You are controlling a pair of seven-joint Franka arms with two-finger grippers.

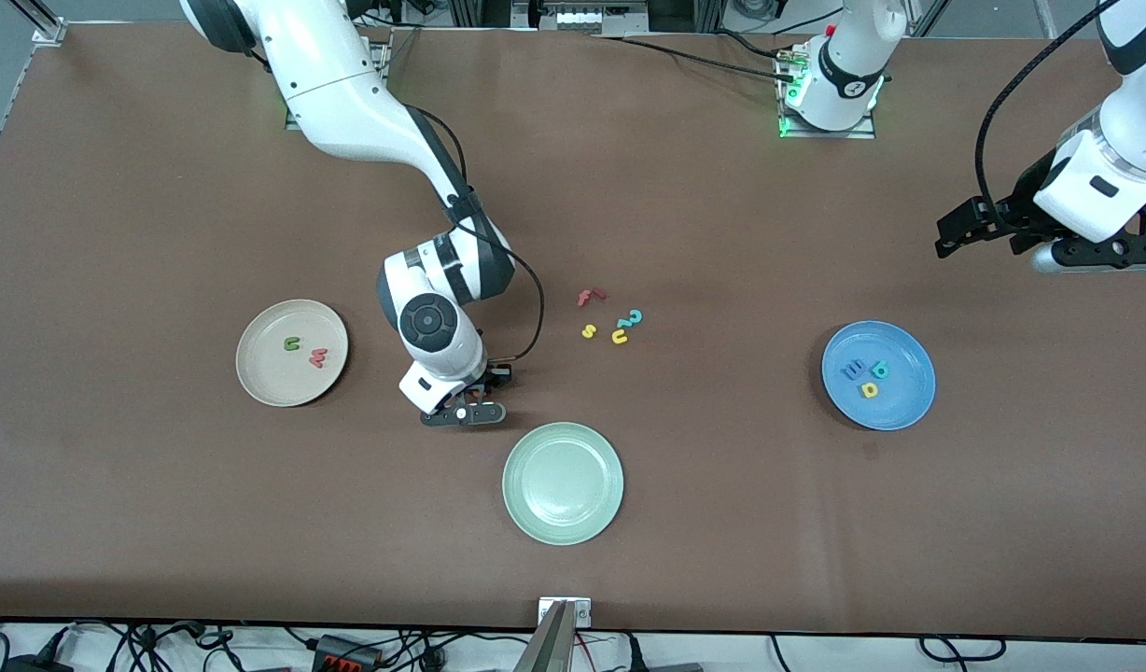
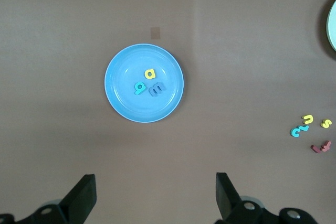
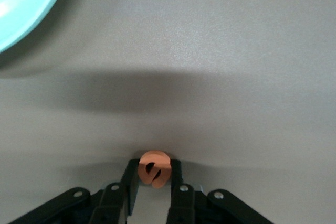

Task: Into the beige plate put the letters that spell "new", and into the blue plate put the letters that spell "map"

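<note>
I have the right gripper (image 3: 153, 182) pinching the orange e (image 3: 154, 169) low at the table (image 1: 722, 233), between the beige plate (image 1: 260, 383) and pale green plate (image 1: 536, 504), ready to lift; the left gripper (image 2: 156, 198) waits spread over the blue plate (image 2: 121, 103).

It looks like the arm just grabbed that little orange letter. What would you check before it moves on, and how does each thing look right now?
1. Grip: right gripper shut on the small orange foam letter e: ok.
2. Letter lifted off the brown table: cannot tell.
3. Round cream-beige plate has room beside the dark green n and pinkish-red w: ok.
4. Round sky-blue plate holds yellow a, teal p, blue m: ok.
5. Left gripper open, waiting above the blue plate's end: ok.
</note>
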